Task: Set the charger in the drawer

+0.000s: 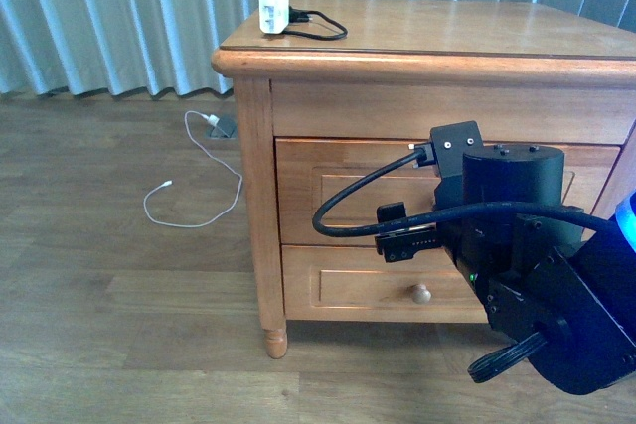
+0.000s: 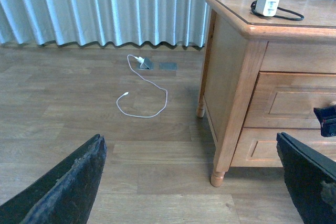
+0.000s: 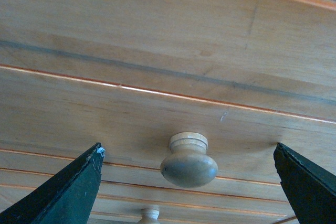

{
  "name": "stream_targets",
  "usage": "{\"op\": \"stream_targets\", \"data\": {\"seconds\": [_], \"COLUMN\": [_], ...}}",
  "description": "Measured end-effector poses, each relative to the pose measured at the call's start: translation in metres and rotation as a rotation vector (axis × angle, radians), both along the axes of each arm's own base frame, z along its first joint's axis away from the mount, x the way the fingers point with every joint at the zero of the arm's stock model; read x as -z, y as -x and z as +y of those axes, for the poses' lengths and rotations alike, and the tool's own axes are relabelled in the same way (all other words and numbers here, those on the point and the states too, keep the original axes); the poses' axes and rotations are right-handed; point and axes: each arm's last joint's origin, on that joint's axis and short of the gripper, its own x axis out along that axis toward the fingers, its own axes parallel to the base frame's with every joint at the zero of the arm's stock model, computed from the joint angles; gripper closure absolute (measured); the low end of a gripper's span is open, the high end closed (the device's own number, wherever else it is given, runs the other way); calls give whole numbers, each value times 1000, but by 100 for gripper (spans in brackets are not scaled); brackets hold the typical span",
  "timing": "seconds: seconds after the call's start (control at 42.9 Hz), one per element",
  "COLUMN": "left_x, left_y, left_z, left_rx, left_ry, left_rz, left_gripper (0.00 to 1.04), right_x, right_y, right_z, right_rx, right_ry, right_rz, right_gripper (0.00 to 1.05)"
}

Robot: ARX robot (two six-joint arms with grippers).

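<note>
The charger (image 1: 274, 11) sat on top of the nightstand (image 1: 447, 39), at the upper left of the front view, with its black cable looped beside it. The right gripper (image 3: 187, 149) faced the top drawer (image 1: 338, 186), jaws spread wide either side of its round knob (image 3: 189, 162), seemingly clear of it. The left gripper (image 2: 189, 137) hung released above the wood floor (image 2: 63, 103), holding nothing.

white charger (image 1: 273, 10), honey wooden drawer (image 1: 338, 181), black cable (image 1: 323, 27)
</note>
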Motion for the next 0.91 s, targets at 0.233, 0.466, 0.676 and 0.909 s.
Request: {"op": "stream_targets", "data": {"seconds": [0.233,0.466,0.676,0.909], "left_x": [0,0,0,0], "left_y": [0,0,0,0], "left_z": [0,0,0,0], "left_rx": [0,0,0,0], "left_ry": [0,0,0,0], "left_rz": [0,0,0,0], "left_gripper": [6,6,6,6], "right_x": [-1,-1,-1,-1], "right_y": [1,1,1,1], "right_z": [-1,-1,-1,-2], "right_rx": [0,-1,0,-1], "right_ry": [2,5,8,12], "right_rz": [1,1,1,1], "right_gripper": [8,10,32,48]}}
